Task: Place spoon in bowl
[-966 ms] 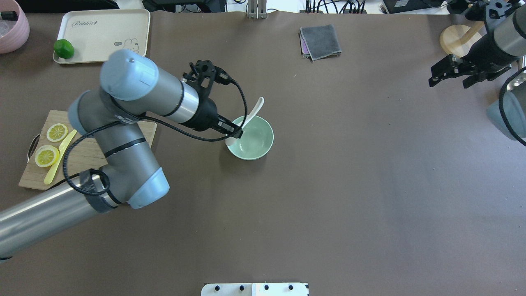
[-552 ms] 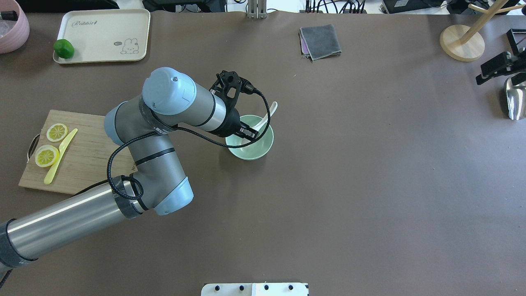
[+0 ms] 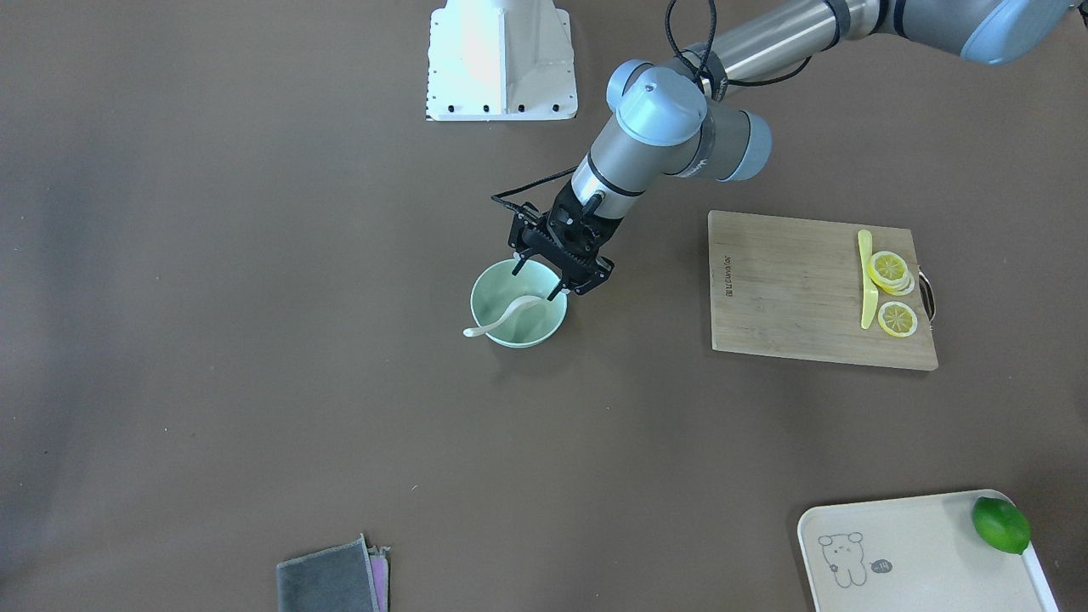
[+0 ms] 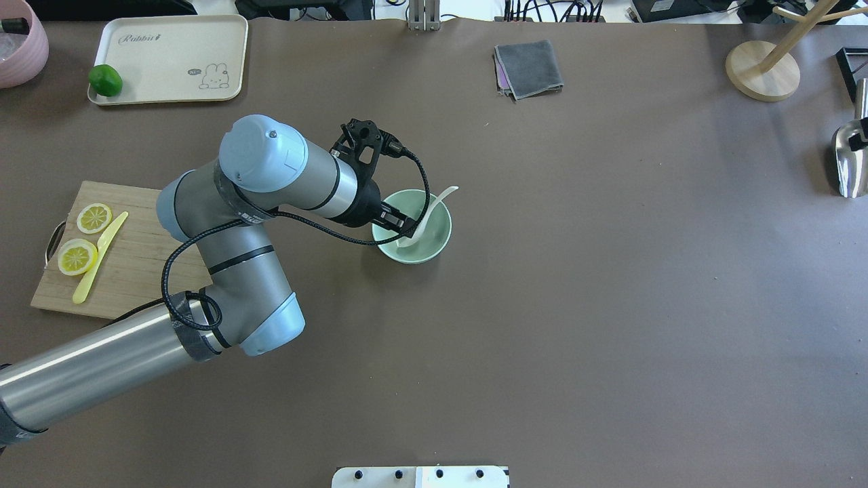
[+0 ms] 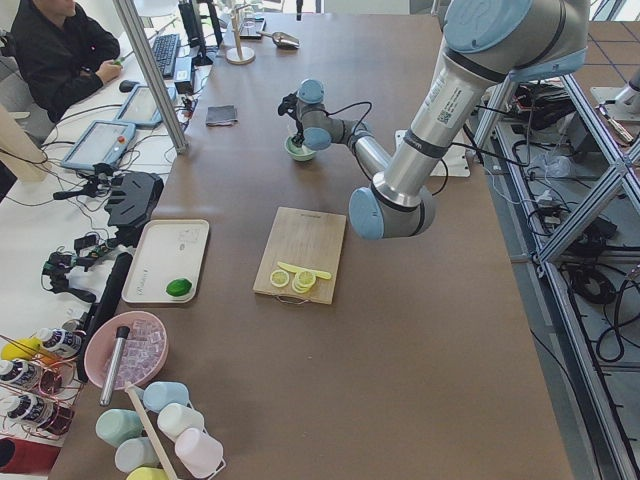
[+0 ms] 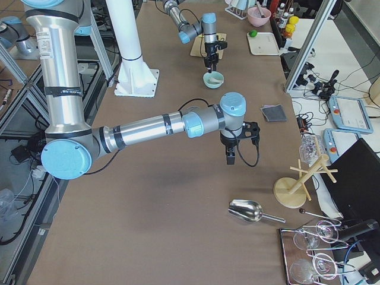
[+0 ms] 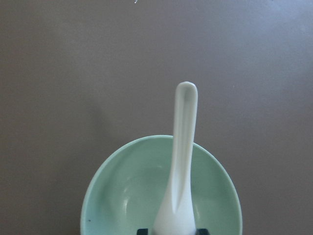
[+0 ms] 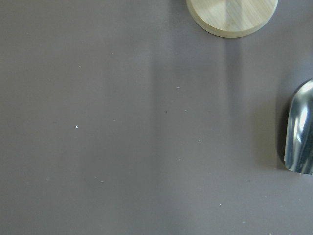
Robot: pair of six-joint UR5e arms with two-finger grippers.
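Observation:
The white spoon (image 4: 428, 211) lies in the mint-green bowl (image 4: 442, 234), scoop down inside and handle resting over the far-right rim. In the front-facing view the spoon (image 3: 500, 320) leans over the bowl's rim (image 3: 478, 289). My left gripper (image 3: 537, 282) hangs over the bowl's near side with its jaws apart, just above the scoop. In the left wrist view the spoon (image 7: 182, 161) rises from between the two pads over the bowl (image 7: 122, 186). My right gripper (image 6: 230, 159) shows best in the right side view, far from the bowl; I cannot tell if it is open.
A cutting board (image 4: 142, 254) with lemon slices and a yellow knife (image 4: 98, 257) lies left of the arm. A cream tray (image 4: 169, 61) with a lime (image 4: 105, 80) is at the back left. A grey cloth (image 4: 529, 68), a wooden stand (image 4: 761, 71) and a metal scoop (image 4: 847, 163) are further right.
My left gripper carried the spoon over the bowl, came down a little and let it go. The spoon's handle sank onto the rim. The right arm swung out of the overhead view.

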